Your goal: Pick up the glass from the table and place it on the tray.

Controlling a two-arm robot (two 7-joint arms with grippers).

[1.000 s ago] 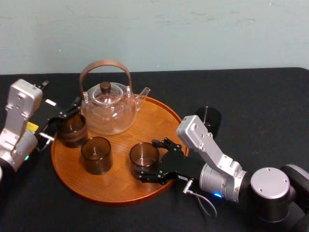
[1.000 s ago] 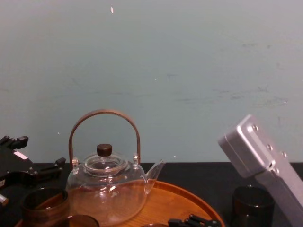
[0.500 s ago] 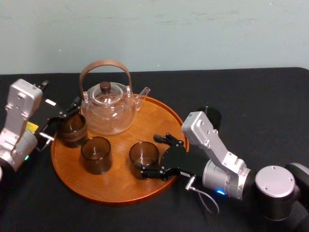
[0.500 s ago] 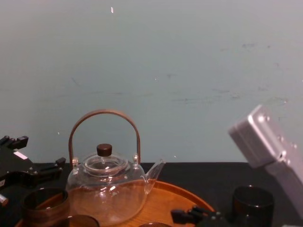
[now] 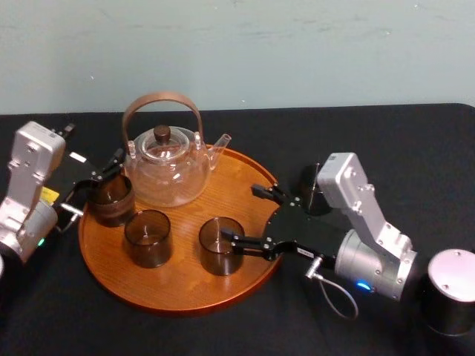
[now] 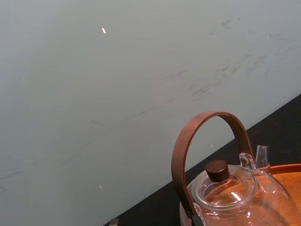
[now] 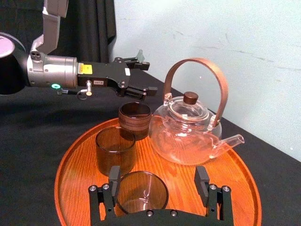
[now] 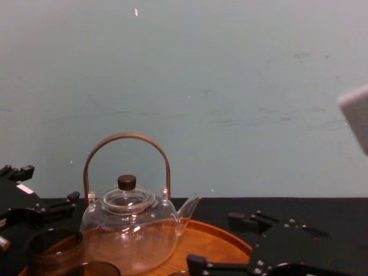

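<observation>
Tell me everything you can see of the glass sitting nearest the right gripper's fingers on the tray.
The glass is a short, smoky-brown, see-through tumbler with straight walls and an open top; it looks empty. It stands upright on the wooden tray, in its near-right part, apart from the neighbouring dark glass. The right gripper is open, its fingers raised and drawn back a little from the glass. One finger is close to the rim, but whether it touches cannot be told.
</observation>
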